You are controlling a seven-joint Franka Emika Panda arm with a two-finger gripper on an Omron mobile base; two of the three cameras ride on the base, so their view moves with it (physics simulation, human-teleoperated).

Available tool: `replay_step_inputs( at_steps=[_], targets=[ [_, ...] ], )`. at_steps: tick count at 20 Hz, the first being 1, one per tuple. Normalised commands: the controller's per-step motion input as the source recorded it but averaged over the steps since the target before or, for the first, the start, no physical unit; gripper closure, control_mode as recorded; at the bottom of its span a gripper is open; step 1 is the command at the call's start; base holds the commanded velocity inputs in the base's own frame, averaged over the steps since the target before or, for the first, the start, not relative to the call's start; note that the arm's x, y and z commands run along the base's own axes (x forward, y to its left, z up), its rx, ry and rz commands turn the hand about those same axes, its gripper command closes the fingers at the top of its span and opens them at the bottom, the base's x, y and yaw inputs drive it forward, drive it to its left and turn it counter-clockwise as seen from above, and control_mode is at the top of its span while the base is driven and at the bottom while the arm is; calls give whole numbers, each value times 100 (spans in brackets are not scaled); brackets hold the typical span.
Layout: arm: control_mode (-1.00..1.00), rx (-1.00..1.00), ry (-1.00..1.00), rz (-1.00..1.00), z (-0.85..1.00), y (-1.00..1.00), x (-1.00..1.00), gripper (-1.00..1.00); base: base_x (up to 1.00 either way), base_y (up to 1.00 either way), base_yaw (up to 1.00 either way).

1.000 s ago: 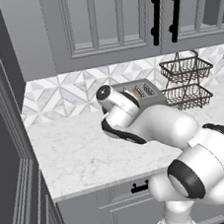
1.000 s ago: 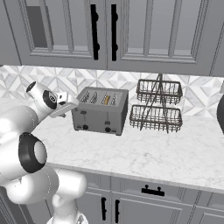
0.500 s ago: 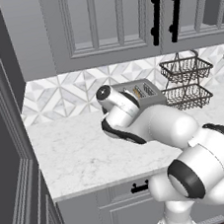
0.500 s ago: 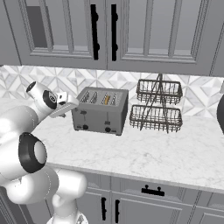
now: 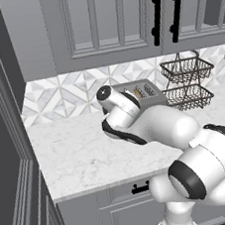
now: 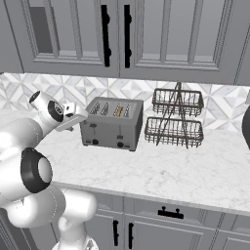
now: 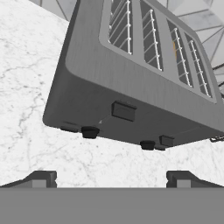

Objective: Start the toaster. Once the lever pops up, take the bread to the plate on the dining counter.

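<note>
The grey four-slot toaster (image 6: 112, 128) stands on the marble worktop against the tile backsplash. In the left base view the toaster (image 5: 144, 91) is partly hidden behind my arm. A thin tan slice of bread (image 6: 118, 111) sits in one of its slots, seen in the hand view as a tan edge of bread (image 7: 175, 47). My gripper (image 6: 82, 115) hovers just left of the toaster's front. In the hand view the gripper (image 7: 111, 180) is open, looking down at the toaster (image 7: 131, 78) with its two levers and dark knobs. The left lever (image 7: 123, 111) lies ahead of the fingertips (image 7: 41, 178), apart from them.
A two-tier black wire rack (image 6: 176, 117) stands right of the toaster. A dark rounded object (image 6: 246, 128) sits at the far right edge. Grey wall cabinets (image 6: 122, 34) hang above. Bare marble worktop (image 5: 74, 154) spreads to the left and front.
</note>
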Motion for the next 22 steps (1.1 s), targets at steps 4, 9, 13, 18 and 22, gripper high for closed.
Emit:
replay_step_inputs(
  at_steps=[4, 9, 13, 18, 22],
  targets=[
    [-100, 0, 0, 0, 0, 0, 0, -100, 0, 0, 0],
    [-100, 0, 0, 0, 0, 0, 0, -100, 0, 0, 0],
    [-100, 0, 0, 0, 0, 0, 0, -100, 0, 0, 0],
    [-100, 0, 0, 0, 0, 0, 0, -100, 0, 0, 0],
    [-100, 0, 0, 0, 0, 0, 0, -100, 0, 0, 0]
  ],
)
